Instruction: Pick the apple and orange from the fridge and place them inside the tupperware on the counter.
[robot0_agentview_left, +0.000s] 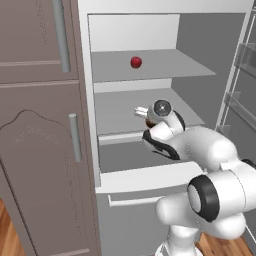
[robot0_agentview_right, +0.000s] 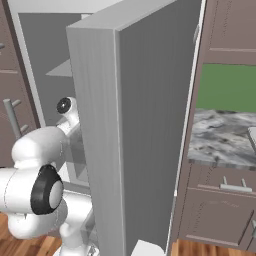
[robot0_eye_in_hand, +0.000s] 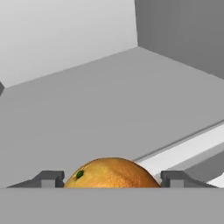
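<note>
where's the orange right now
The orange sits between the gripper fingertips in the hand view, on the fridge's middle shelf, one level below the apple.

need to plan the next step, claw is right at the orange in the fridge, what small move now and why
Probably shut the claw on the orange. In the hand view the orange sits between the two fingertips, which flank it with small gaps, so it looks lined up but not yet gripped. The apple waits on the shelf above.

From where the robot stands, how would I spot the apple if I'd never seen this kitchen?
Look into the open fridge, the tall light-grey one beside the brown cabinets. On its upper grey shelf sits the apple, alone: a small glossy red ball. The orange is orange-brown, on the shelf below at the gripper.
</note>
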